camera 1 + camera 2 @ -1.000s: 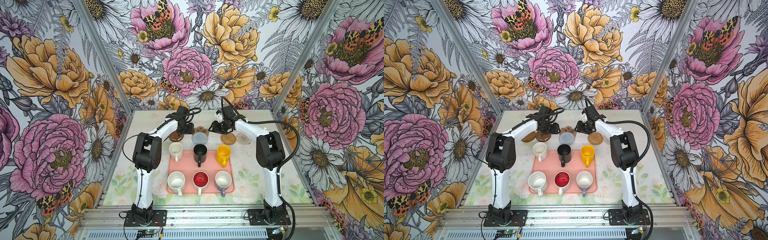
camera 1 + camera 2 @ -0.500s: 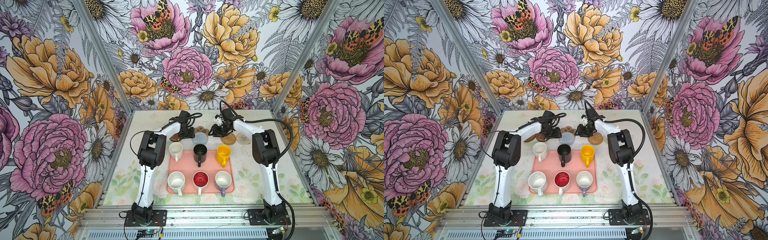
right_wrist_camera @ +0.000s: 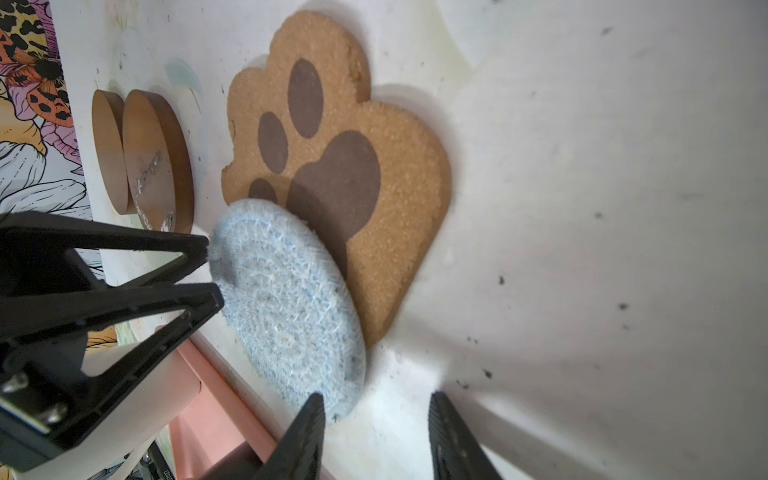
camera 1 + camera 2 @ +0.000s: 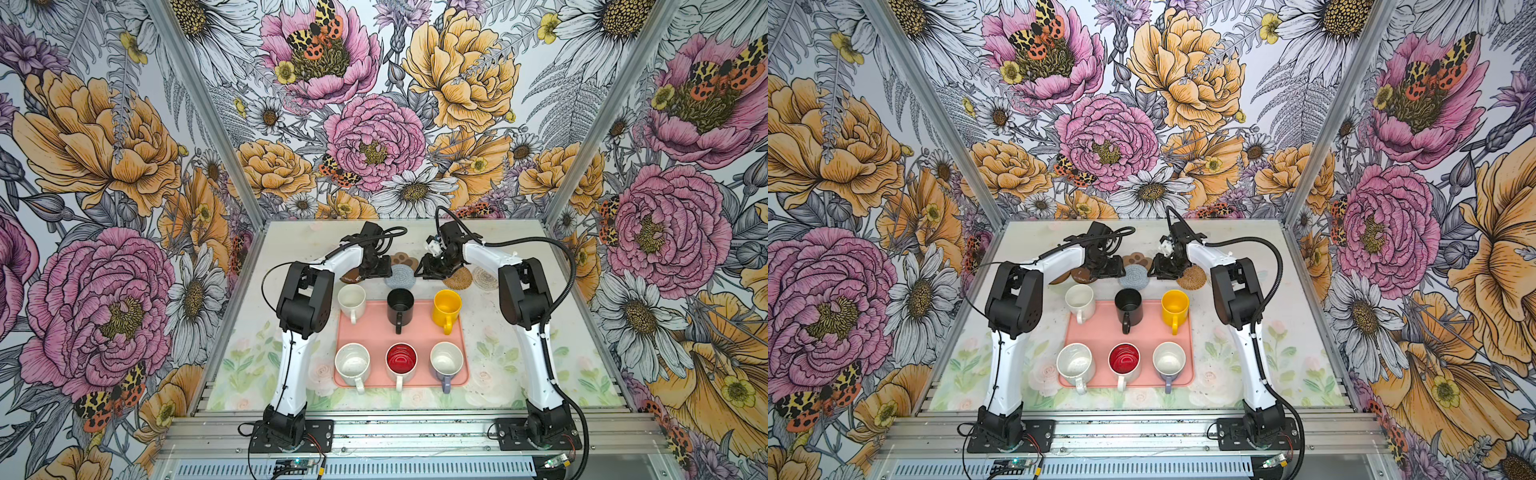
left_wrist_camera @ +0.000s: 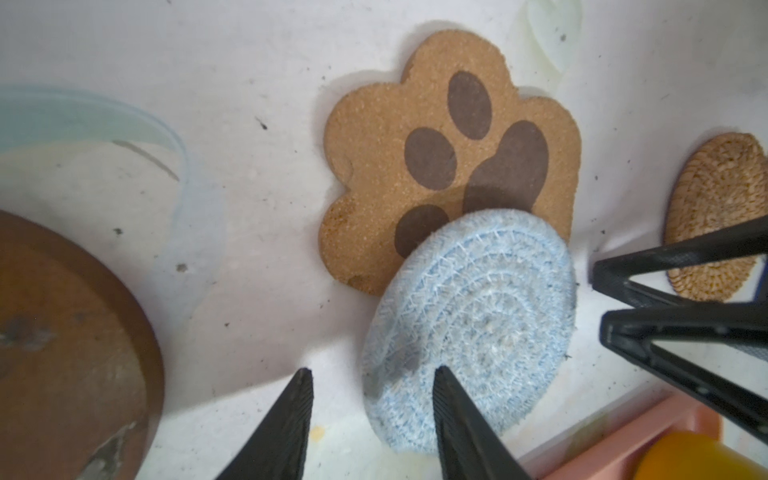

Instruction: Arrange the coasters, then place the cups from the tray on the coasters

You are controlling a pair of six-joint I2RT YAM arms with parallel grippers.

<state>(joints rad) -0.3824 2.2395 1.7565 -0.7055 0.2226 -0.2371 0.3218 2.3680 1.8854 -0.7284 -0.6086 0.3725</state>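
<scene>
Both the left fingers (image 5: pixel 457 415) and the right fingers (image 3: pixel 305 440) are spread and hold nothing. They sit at the left and right edges of the blue coaster (image 5: pixel 469 307), which lies partly on the paw coaster (image 5: pixel 415 124), far back. I think coasters are being laid out; next the blue one must slide clear. The black cup (image 4: pixel 400 305) on the pink tray (image 4: pixel 374 332) stands close by.

Pale floral-print table (image 4: pixel 582 332): pink tray (image 4: pixel 374 332) mid-table. Behind it, a row of coasters: two brown discs (image 3: pixel 158 166), paw-print coaster (image 4: pixel 405 259), blue woven coaster (image 4: pixel 400 276) overlapping its edge, rattan coaster (image 4: pixel 459 277), cream woven coaster (image 4: pixel 485 277).
</scene>
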